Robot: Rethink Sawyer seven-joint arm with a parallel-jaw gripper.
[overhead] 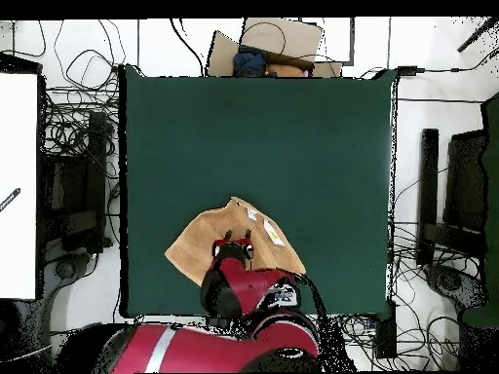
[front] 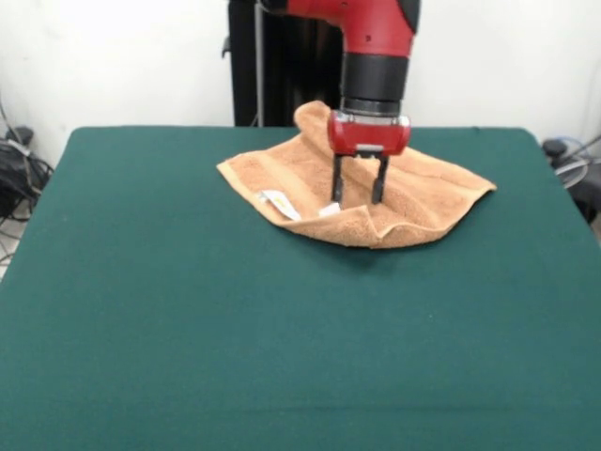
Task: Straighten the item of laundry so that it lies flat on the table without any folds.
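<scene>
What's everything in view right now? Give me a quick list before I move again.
towel: one, orange-tan, rumpled with folds, on the table's far half near the robot
labels: two, white, at the towel's front edge
table: one, dark green top
cables: many, dark, on the floor around the table
cardboard box: one, brown, beyond the table's far edge in the overhead view
arm: one, red and black
gripper: one, open, fingers pointing down at the towel

White wall, tangled cables, cardboard box, pale floor
</scene>
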